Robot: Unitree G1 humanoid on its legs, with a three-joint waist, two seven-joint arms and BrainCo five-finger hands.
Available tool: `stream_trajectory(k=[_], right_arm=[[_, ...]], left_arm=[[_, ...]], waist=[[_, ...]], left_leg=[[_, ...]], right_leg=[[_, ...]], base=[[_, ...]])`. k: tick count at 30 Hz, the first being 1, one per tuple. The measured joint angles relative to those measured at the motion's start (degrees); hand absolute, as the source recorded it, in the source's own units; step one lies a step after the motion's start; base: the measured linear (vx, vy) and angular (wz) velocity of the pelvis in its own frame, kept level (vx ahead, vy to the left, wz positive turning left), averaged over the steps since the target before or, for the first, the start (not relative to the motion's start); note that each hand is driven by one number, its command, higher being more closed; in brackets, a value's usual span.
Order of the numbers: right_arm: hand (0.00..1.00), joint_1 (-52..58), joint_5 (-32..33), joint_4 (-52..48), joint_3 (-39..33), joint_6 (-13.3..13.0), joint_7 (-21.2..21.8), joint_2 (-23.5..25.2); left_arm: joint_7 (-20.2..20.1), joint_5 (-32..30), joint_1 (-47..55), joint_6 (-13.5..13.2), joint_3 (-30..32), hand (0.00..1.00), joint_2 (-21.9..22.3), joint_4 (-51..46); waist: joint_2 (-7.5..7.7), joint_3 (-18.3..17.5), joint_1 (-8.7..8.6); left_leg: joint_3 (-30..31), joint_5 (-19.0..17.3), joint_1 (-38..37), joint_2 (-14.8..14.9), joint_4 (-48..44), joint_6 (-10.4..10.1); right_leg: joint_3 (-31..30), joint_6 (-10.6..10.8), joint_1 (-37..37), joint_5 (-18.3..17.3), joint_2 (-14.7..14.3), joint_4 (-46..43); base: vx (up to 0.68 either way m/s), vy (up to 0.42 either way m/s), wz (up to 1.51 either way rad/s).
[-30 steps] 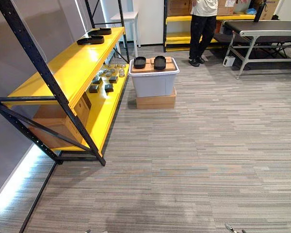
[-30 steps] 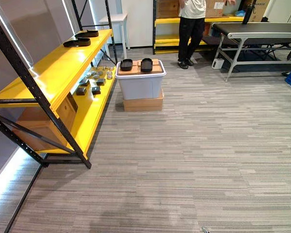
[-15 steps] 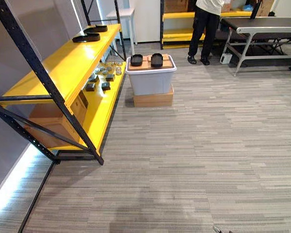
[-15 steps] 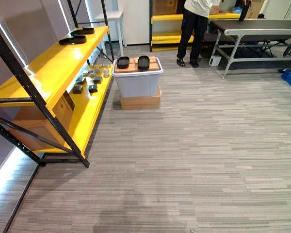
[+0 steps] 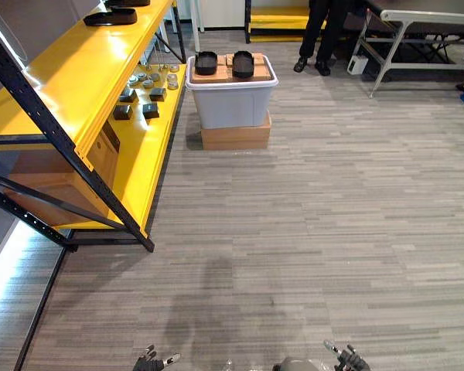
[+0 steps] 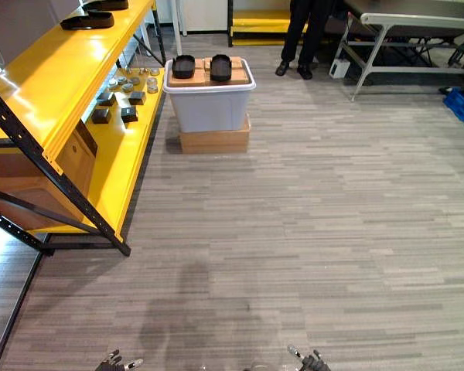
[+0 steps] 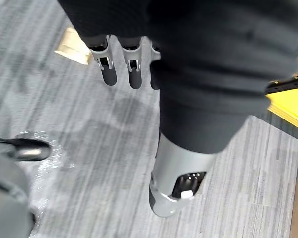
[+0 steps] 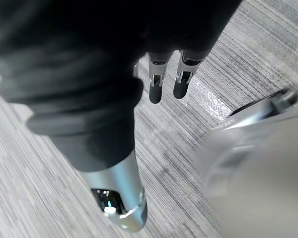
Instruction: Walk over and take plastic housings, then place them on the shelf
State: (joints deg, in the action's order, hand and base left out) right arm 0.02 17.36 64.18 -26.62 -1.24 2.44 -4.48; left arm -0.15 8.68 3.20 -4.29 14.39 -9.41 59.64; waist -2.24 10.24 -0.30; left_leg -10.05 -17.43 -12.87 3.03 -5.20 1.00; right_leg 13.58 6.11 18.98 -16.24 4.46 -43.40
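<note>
Straight, relaxed fingers (image 7: 109, 74) with nothing in them are shown on the left hand (image 5: 148, 362) and likewise on the right hand (image 5: 346, 359), both low over striped grey carpet (image 5: 309, 232). Two glossy black oval plastic housings (image 5: 206, 62) are laid side by side on top of a pale grey plastic tub (image 5: 232, 104) stacked on a flat cardboard box (image 5: 235, 133), well ahead of the hands. The tub is set just beside the edge of a yellow, black-framed shelf (image 5: 62, 73), and wide open carpet is left between it and the hands.
</note>
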Motion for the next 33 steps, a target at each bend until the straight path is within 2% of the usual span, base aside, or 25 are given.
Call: stream_trajectory(k=[2,3,4,5,6,7,8,10,12,13,14,17,18,20,22,23,24,25,26,27,28,29,30,31,33], right_arm=[[0.0,0.07,0.0,-0.36,0.06,-0.02,0.05,-0.14],[0.0,0.79,0.0,-0.58,0.08,-0.05,0.1,-0.14],[0.0,1.25,-0.01,-0.66,0.07,-0.08,0.11,-0.18],[0.0,2.37,-0.06,-0.82,0.05,-0.12,0.11,-0.16],[0.0,2.99,-0.32,-0.43,-0.72,-0.08,0.05,-0.85],[0.0,2.86,-1.01,-0.83,-3.27,-0.18,0.13,-0.33],[0.0,2.89,-1.27,-0.75,-4.48,-0.14,0.17,-0.24],[0.0,4.43,-2.03,-1.55,-5.4,-0.11,0.42,0.11],[0.0,4.69,-2.04,-2.37,-5.63,-0.13,0.38,0.87],[0.0,4.31,-2.0,-2.21,-5.94,-0.13,0.34,1.16],[0.0,4.03,-1.99,-2.1,-5.93,-0.13,0.3,1.11],[0.0,1.86,-2.0,-1.65,-4.51,-0.04,-0.09,0.12],[0.0,0.12,-2.08,-1.38,-3.71,-0.05,-0.02,-0.22],[0.0,-2.68,-2.12,-0.58,-3.59,-0.31,-0.08,-1.03],[0.0,-2.51,-2.2,-0.52,-2.08,-0.71,-0.24,-1.74],[0.0,-0.93,-2.23,-0.56,-0.09,-0.96,-0.14,-1.51],[0.0,-0.28,-2.23,-0.52,-0.14,-1.13,-0.12,-1.51],[0.0,0.05,-2.24,-0.45,-0.24,-1.23,-0.12,-1.46],[0.0,1.03,-2.34,-0.07,-0.29,-1.25,-0.07,-1.26],[0.0,2.1,-2.34,0.26,-0.31,-1.23,0.0,-0.64],[0.0,2.22,-2.35,0.6,-0.28,-1.23,0.07,-0.21],[0.0,1.98,-2.35,1.43,-0.27,-1.2,0.17,0.07],[0.0,2.07,-2.36,1.47,-0.22,-1.21,0.23,0.09],[0.0,2.15,-2.42,1.5,-0.12,-1.26,0.52,0.29],[0.0,2.29,-2.41,1.46,0.57,-1.26,0.64,0.59]], left_arm=[[0.01,-0.04,-1.26,-0.01,0.16,0.0,-0.11,0.0],[0.0,-0.09,-2.33,-0.02,0.14,0.0,-0.02,0.01],[-0.01,-0.19,-2.74,-0.04,0.09,0.0,0.05,0.0],[-0.03,-0.89,-3.03,-0.08,0.05,0.0,0.02,0.0],[-0.09,-1.29,-3.34,-0.06,0.07,0.0,1.55,0.18],[-0.37,-1.82,-3.82,-0.09,0.98,0.0,2.84,0.12],[-0.36,-2.14,-3.82,-0.19,1.78,0.0,3.64,0.01],[-0.25,-2.08,-2.84,-0.5,7.35,0.0,6.33,-0.05],[-0.38,-2.09,-1.4,-0.56,9.96,0.0,6.83,-0.6],[-0.33,-2.07,-0.32,-0.42,11.08,0.0,6.85,-0.59],[-0.29,-2.07,0.32,-0.34,11.12,0.0,6.85,-0.6],[-0.58,-0.85,3.78,-0.11,11.03,0.0,7.06,-1.41],[-0.69,-0.86,4.79,0.02,11.04,0.0,7.18,-1.28],[-0.96,-0.84,7.15,0.37,9.79,0.0,8.16,-0.75],[-1.17,-0.92,7.72,0.47,7.88,0.0,8.06,-0.37],[-1.34,-0.98,8.72,0.63,7.91,0.0,7.43,0.28],[-1.24,-1.1,8.72,0.62,8.05,0.0,7.4,0.45],[-1.35,-1.16,8.65,0.49,8.13,0.0,7.3,0.78],[-1.42,-1.3,8.23,0.49,8.03,0.0,6.64,1.64],[-1.42,-1.41,7.75,0.6,7.04,0.0,5.42,2.0],[-1.38,-1.48,7.24,0.63,6.61,0.0,4.81,2.16],[-1.29,-1.67,6.02,0.9,6.35,0.0,4.3,2.29],[-1.26,-1.67,5.61,1.0,5.99,0.0,4.36,2.18],[-1.25,-1.64,4.33,1.01,4.29,0.0,4.51,1.72],[-1.25,-1.5,1.92,0.93,2.8,0.0,3.68,1.24]], waist=[[-1.32,0.62,-1.91],[-1.51,0.82,-2.28],[-1.28,0.67,-2.33],[-0.35,0.18,-2.25],[-1.34,0.41,-1.96],[-1.41,0.4,-2.26],[-1.4,0.44,-2.38],[-1.47,0.77,-2.72],[-1.51,1.26,-1.87],[-0.58,1.72,-1.11],[-0.2,1.94,-0.7],[0.24,2.15,1.91],[0.9,2.6,2.7],[0.61,2.48,4.21],[-0.32,1.57,5.53],[1.05,-0.29,5.24],[1.32,-0.86,4.87],[1.46,-1.51,4.36],[1.85,-1.99,3.76],[3.25,-1.94,3.27],[3.97,-1.64,2.73],[4.26,-0.59,2.0],[3.78,-0.58,1.47],[2.4,-0.24,0.73],[1.86,-0.03,-0.44]], left_leg=[[1.42,-0.15,-1.49,3.34,1.52,-0.33],[2.12,-0.18,-2.26,5.15,1.4,-0.48],[2.25,-0.51,-2.58,5.58,1.0,-1.83],[2.45,-1.01,-3.32,5.55,0.05,-3.57],[2.46,-1.74,-4.55,7.17,-3.22,-4.9],[2.87,1.23,-2.01,7.74,-10.3,-8.65],[3.21,3.57,-1.08,7.81,-14.34,-8.42],[4.9,17.15,7.18,11.04,-39.71,-9.09],[1.43,16.67,15.14,16.53,-59.58,-7.96],[-1.31,14.38,20.29,18.32,-65.93,-4.29],[-2.43,13.28,22.48,18.21,-66.64,-3.41],[-3.98,8.92,32.93,13.13,-54.44,-5.22],[-4.05,8.14,34.68,9.48,-41.62,-6.32],[-3.67,11.65,35.43,4.76,-12.24,-5.95],[-3.9,11.91,37.52,4.87,-9.15,-6.43],[-3.46,16.73,37.98,2.02,-12.54,0.54],[-3.29,18.48,37.47,1.24,-12.53,2.6],[-3.16,19.08,36.71,0.63,-12.49,3.37],[-3.26,19.15,33.93,-0.72,-12.28,3.51],[-2.92,17.65,30.66,-2.99,-12.23,4.68],[-2.17,16.7,28.65,-4.2,-11.69,4.59],[-0.8,15.03,21.97,-5.86,-9.15,4.77],[-0.1,14.5,18.95,-5.95,-7.53,4.78],[1.69,13.74,13.06,-5.61,-3.7,4.9],[4.09,12.82,6.74,-4.56,0.54,4.33]], right_leg=[[0.96,-1.35,3.56,0.89,-2.42,5.61],[1.02,-3.77,6.28,3.62,-3.71,11.72],[0.93,-4.27,7.02,6.34,-4.06,15.8],[0.23,-4.82,6.64,12.22,-3.93,23.48],[0.98,-9.92,5.5,17.77,-4.8,22.0],[0.99,-10.97,4.64,14.21,-4.37,19.38],[1.01,-11.08,3.49,12.62,-4.25,18.62],[1.32,-11.79,-6.39,8.0,-5.35,21.81],[1.0,-12.72,-14.8,6.71,-7.73,26.5],[0.24,-12.88,-20.19,6.61,-8.27,30.69],[-0.3,-12.87,-22.37,6.61,-8.26,32.58],[-3.45,-12.09,-29.93,6.15,-7.77,39.21],[-5.13,-11.49,-31.99,5.79,-6.57,40.6],[-7.82,-9.26,-36.64,4.49,-4.96,44.86],[-8.89,-7.61,-38.91,2.93,-5.02,46.6],[-8.09,-5.93,-40.87,-0.49,-2.82,42.54],[-7.54,-5.12,-39.35,-0.96,-2.09,37.67],[-6.92,-4.67,-37.13,-1.06,-1.24,31.48],[-6.68,-0.87,-31.98,1.31,0.97,15.77],[-7.36,5.01,-27.08,9.51,3.88,1.56],[-7.53,6.06,-24.66,13.0,5.5,-5.23],[-2.26,3.3,-19.82,12.32,10.55,-17.17],[0.73,0.77,-18.44,10.91,12.11,-19.2],[4.27,-2.55,-14.93,7.9,12.63,-19.33],[4.26,-2.09,-8.68,4.29,9.21,-10.82]], base=[[0.42,-0.107,0.5],[0.59,-0.209,0.44],[0.51,-0.201,0.29],[0.59,-0.242,0.15],[0.65,-0.253,0.17],[0.8,-0.31,0.1],[0.81,-0.288,0.18],[0.71,-0.255,0.2],[0.56,-0.209,-0.03],[0.52,-0.187,-0.14],[0.47,-0.158,-0.23],[0.5,-0.073,-0.46],[0.52,0.045,-0.73],[0.62,0.14,-0.82],[0.57,0.22,-0.43],[0.55,0.204,-0.03],[0.74,0.262,0.22],[0.8,0.274,0.41],[0.97,0.343,0.53],[0.81,0.265,0.57],[0.76,0.198,0.59],[0.71,0.147,0.48],[0.82,0.156,0.5],[0.65,0.108,0.4],[0.62,0.0,0.64]])
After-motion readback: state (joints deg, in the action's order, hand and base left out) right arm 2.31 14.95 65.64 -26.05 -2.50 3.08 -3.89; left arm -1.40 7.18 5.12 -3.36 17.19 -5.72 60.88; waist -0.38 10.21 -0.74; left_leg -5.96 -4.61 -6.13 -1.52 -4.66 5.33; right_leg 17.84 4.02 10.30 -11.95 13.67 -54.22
